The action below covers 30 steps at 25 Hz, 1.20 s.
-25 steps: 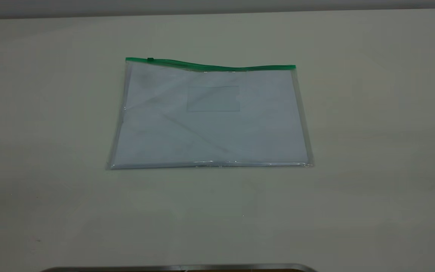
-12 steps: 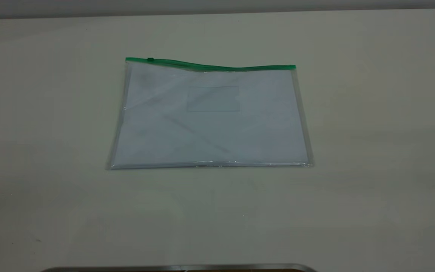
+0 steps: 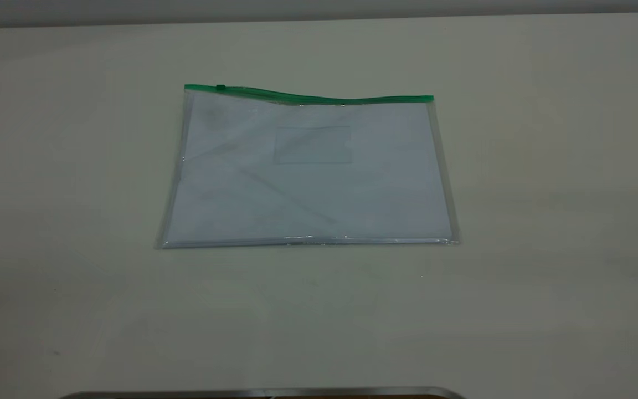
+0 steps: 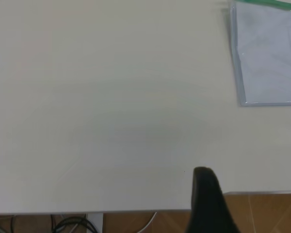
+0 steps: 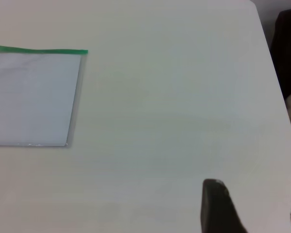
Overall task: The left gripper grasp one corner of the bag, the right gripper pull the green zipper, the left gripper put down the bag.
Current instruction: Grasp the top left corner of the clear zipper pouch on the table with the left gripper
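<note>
The bag [image 3: 308, 177] lies flat in the middle of the table, with white paper inside and a small card pocket. The green zipper [image 3: 308, 98] runs along its far edge, and the slider tab [image 3: 220, 87] sits near the left end. Neither gripper shows in the exterior view. The left wrist view shows one black finger [image 4: 206, 194] over the table's near edge, no second finger beside it, and a bag corner [image 4: 269, 58] far off. In the right wrist view my right gripper [image 5: 257, 199] is open and empty, far from the bag [image 5: 34, 97].
A metal edge [image 3: 263, 392] lies along the bottom of the exterior view. The table's near edge [image 4: 262, 193] and cables [image 4: 72, 223] below it show in the left wrist view. A dark object [image 5: 288, 48] stands beyond the table's side.
</note>
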Available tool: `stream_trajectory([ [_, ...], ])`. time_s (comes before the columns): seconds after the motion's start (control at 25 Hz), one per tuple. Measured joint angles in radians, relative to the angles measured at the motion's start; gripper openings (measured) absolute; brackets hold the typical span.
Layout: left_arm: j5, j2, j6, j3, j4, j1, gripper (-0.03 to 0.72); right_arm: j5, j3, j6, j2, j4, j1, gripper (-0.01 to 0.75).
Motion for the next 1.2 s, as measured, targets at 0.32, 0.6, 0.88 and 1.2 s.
stream_trajectory([
  [0.32,0.0,0.0,0.0,0.0,0.0,0.0,0.519,0.0,0.0,0.0,0.0,-0.001,0.0,0.402],
  [0.6,-0.004,0.005,0.0,-0.006,-0.013,0.0,0.519,-0.013,-0.017,0.0,0.023,0.015,0.0,0.372],
  [0.88,-0.225,0.3,0.003,-0.065,-0.015,0.0,0.519,-0.29,-0.098,-0.119,0.439,0.12,0.0,0.371],
  [1.2,-0.49,0.895,0.008,-0.186,-0.015,0.0,0.527,-0.602,-0.227,-0.493,1.025,0.463,0.0,0.433],
])
